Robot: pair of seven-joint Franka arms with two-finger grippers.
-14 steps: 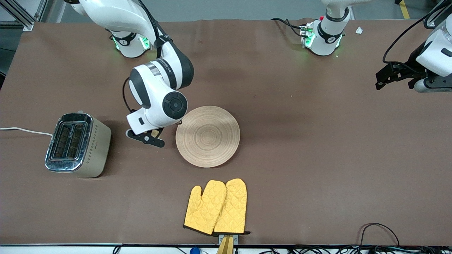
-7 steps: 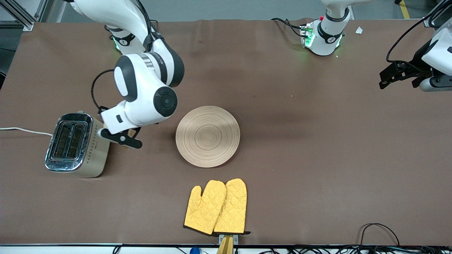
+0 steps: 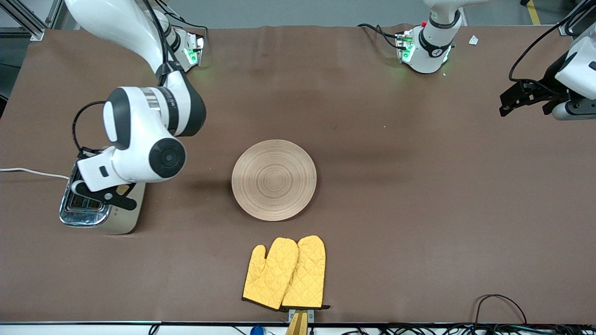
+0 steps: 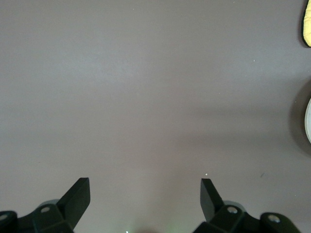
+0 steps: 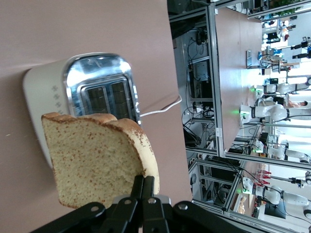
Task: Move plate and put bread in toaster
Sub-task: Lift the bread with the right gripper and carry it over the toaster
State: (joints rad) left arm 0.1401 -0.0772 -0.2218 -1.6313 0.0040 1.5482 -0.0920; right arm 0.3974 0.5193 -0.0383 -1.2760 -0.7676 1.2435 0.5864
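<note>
The beige toaster (image 3: 125, 219) with a chrome top stands near the right arm's end of the table. My right gripper (image 3: 111, 194) hangs over its slots, shut on the bread (image 3: 123, 189). In the right wrist view the brown speckled bread (image 5: 92, 160) is pinched at its crust by my right gripper (image 5: 144, 180), with the toaster (image 5: 99, 92) below it. The round wooden plate (image 3: 274, 179) lies bare at the table's middle. My left gripper (image 3: 505, 104) waits open and empty at the left arm's end; it also shows in the left wrist view (image 4: 145, 182) over bare table.
A pair of yellow oven mitts (image 3: 285, 273) lies nearer to the front camera than the plate, by the table's edge. The toaster's white cord (image 3: 32, 173) runs off the right arm's end of the table. Cables lie along the front edge.
My right arm has carried the bread from beside the plate toward the right arm's end, and it is now over the toaster. The left arm has hardly moved.
</note>
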